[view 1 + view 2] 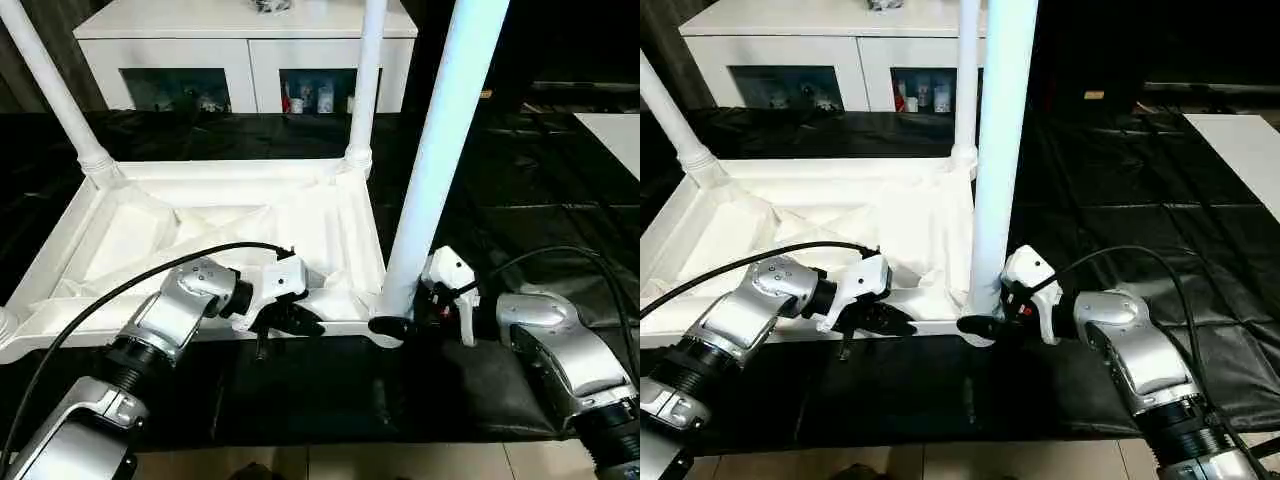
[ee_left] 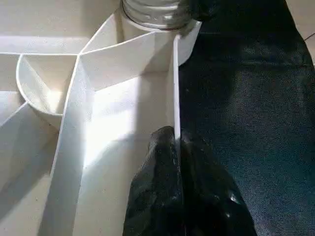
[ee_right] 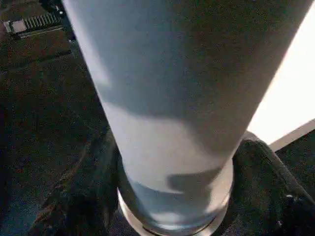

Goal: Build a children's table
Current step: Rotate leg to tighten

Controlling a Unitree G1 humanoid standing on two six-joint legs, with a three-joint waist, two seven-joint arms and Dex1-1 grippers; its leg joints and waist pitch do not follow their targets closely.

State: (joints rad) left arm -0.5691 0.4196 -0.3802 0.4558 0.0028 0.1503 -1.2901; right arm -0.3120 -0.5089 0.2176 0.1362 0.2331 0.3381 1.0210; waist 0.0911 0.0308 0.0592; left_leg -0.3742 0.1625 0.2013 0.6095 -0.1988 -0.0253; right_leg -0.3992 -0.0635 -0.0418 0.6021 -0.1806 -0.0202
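Table top (image 1: 200, 235) upturned, three legs socketed, no readable writing visible

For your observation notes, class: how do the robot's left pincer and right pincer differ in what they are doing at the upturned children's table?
The left pincer is shut, pinching the thin front rim of the table top; the right pincer stands wider, its fingers either side of the base of the near leg. The left meets a flat edge, the right a round tube. Both work at the table's near side.
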